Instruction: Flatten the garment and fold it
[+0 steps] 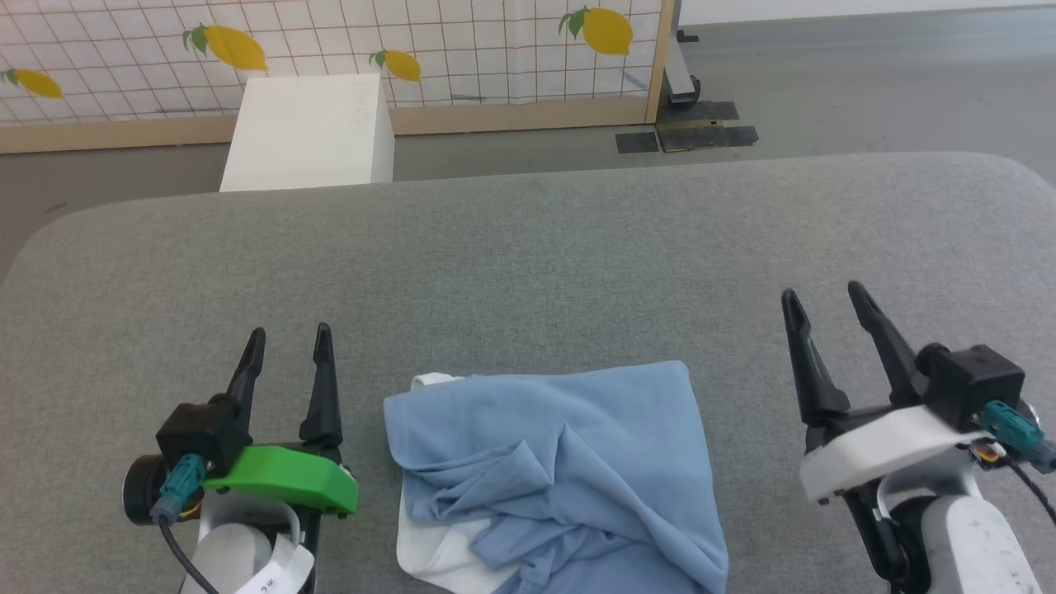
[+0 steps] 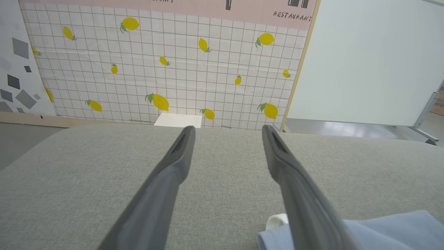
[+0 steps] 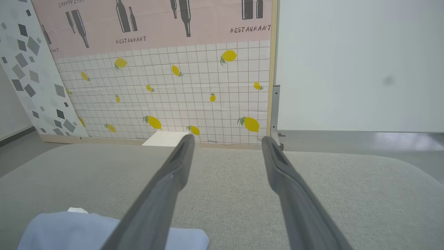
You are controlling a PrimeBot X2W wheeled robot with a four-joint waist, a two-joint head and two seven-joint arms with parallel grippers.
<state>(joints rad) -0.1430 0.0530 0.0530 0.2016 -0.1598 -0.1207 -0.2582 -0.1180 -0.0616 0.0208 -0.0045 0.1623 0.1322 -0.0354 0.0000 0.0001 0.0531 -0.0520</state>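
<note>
Left pincer (image 1: 289, 332), lower left, and right pincer (image 1: 821, 290), lower right, stand open and empty. Between them, lower centre, the garment (image 1: 569, 445) lies crumpled on the grey bench (image 1: 528, 264). We advise gripping opposite edges low, then drawing them apart evenly.

My left gripper (image 1: 289, 330) has two long, dark, tapering fingers under a bright green cover (image 1: 285, 480). My right gripper (image 1: 822, 290) has the same fingers under a white cover (image 1: 883, 445). Each carries a black block (image 1: 202, 429) with a teal connector (image 1: 180, 487) and a black cable (image 1: 177, 553). Thin red and orange wires (image 1: 983, 451) show on the right. My left forearm (image 1: 231, 549) is pale and bears a printed white label (image 1: 276, 573); my right forearm (image 1: 973, 544) is pale with dark specks.
</note>
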